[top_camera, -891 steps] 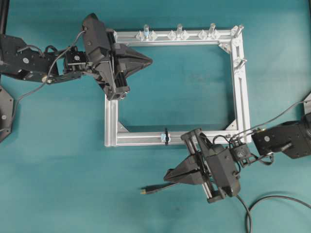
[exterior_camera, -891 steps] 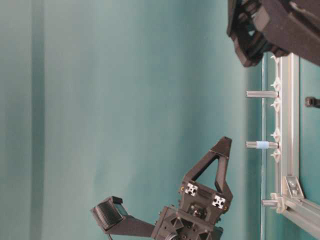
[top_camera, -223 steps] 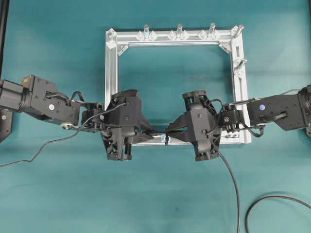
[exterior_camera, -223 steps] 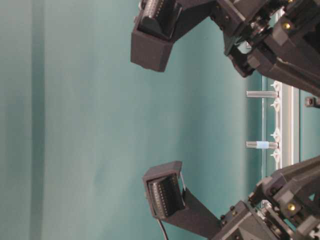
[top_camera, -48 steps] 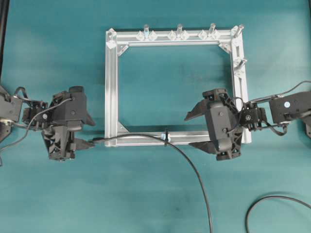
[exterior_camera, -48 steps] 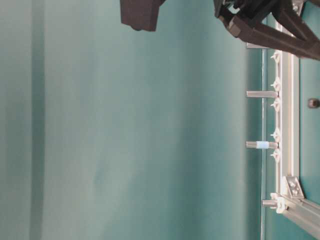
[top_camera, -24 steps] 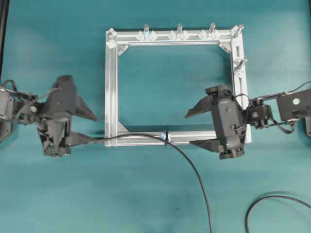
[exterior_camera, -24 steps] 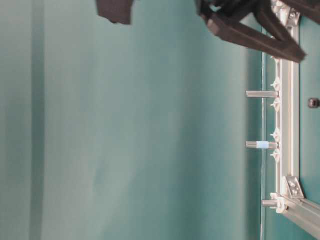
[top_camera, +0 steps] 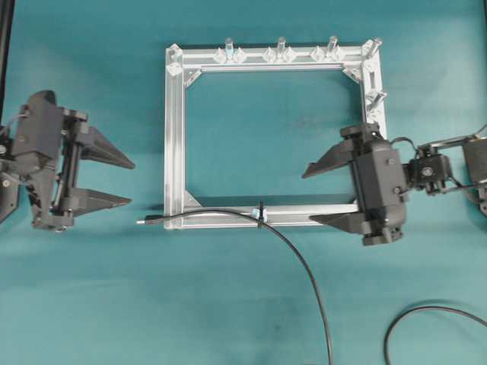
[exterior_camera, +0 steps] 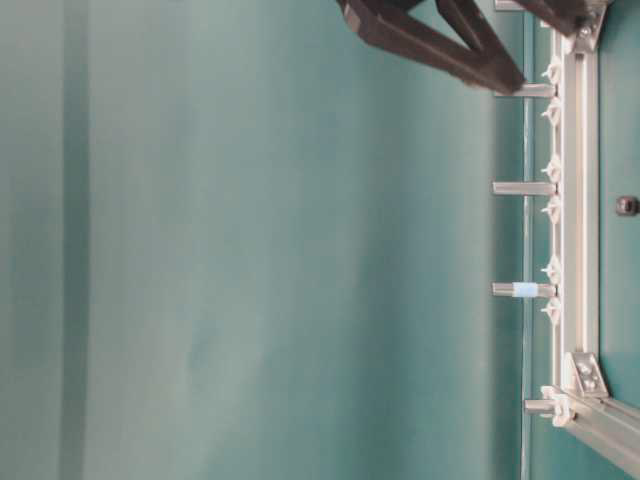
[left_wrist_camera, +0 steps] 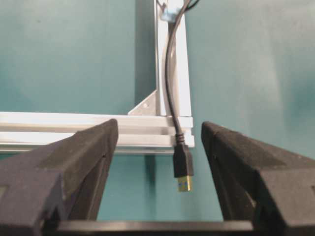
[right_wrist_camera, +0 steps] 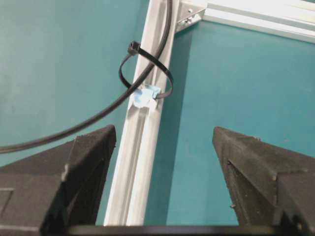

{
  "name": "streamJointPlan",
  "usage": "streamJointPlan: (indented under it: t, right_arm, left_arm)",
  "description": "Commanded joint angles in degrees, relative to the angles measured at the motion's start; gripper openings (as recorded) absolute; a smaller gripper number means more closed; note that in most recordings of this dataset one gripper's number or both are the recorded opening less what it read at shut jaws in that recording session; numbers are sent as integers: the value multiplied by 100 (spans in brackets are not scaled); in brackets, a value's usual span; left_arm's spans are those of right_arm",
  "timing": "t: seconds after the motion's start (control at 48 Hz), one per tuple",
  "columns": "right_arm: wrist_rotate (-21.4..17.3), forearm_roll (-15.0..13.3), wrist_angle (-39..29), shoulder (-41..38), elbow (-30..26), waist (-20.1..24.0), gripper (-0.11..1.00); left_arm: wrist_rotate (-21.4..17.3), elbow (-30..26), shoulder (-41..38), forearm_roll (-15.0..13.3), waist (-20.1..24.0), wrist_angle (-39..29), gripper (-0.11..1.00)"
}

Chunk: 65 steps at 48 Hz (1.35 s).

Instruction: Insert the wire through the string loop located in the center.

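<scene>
Teal surface (top_camera: 251, 304) carrying a silver frame (top_camera: 173, 137), bare cloth all round. Wire (top_camera: 300, 262) threaded through the string loop (top_camera: 260, 214), plug lying past the frame's corner. Left end effector (top_camera: 114, 181) spread wide, empty. Right end effector (top_camera: 323, 195) likewise apart, touching nothing.

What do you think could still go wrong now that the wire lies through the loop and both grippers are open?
1. The wire lies free, held by neither the left gripper nor the right gripper. Its long curved tail might pull the plug back out of the string loop.
2. The plug lies just beyond the frame corner, right in front of the left gripper, which could nudge it.
</scene>
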<state>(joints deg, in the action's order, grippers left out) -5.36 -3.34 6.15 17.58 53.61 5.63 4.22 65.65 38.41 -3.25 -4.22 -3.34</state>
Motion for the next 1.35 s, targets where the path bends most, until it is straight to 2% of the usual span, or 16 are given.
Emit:
streamJointPlan:
  t: [0.0,0.187,0.396,0.541,0.645,0.749,0.958,1.332]
  right_arm:
    - [-9,9,97,229,35,9,80]
    - [-9,9,431,457,352,-18,80]
    - [-18,9,1178,536,686,-105,80]
    - [-9,26,1477,536,791,-220,76]
    - [-9,26,1538,536,826,-281,64]
    - [-9,26,1547,536,861,-281,54]
    - [-9,35,1538,536,888,-281,54]
    - [-9,26,1538,536,932,-281,53]
  left_arm:
    - [-53,35,237,18,79,26,68]
    - [-62,193,694,18,114,26,68]
    - [-79,316,1046,18,123,26,67]
    - [-352,334,1107,18,149,53,67]
    - [-606,316,1107,18,220,62,67]
    - [-624,343,1107,18,316,97,65]
    - [-615,422,1107,9,360,237,60]
    - [-598,545,1107,-9,360,352,60]
